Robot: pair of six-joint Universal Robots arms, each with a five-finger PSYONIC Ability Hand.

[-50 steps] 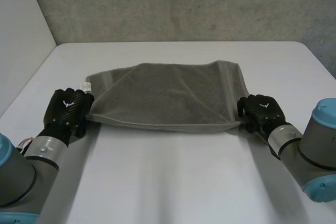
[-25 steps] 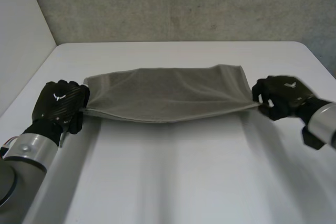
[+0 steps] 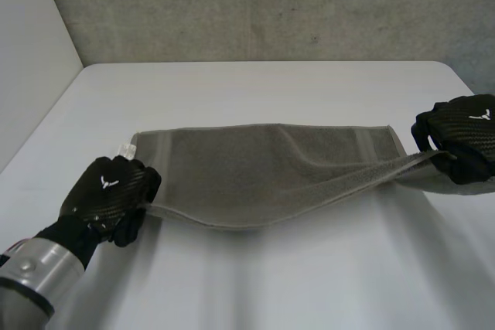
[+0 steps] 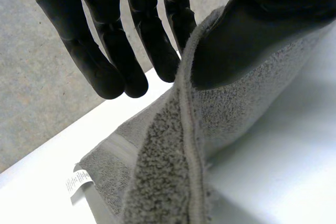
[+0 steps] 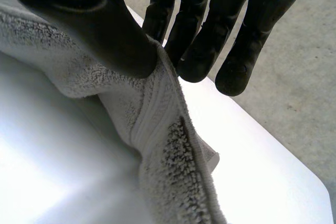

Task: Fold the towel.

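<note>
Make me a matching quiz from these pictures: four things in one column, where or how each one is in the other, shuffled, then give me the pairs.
Column one
1. left robot hand
2. right robot hand
3. tag
4. table

Column two
A. white, under the towel
B. pinches the towel's end far from the tag
C. small and white, at a towel corner
D. pinches the towel's end next to the tag

Pairs: 1-D, 2-B, 3-C, 4-A
</note>
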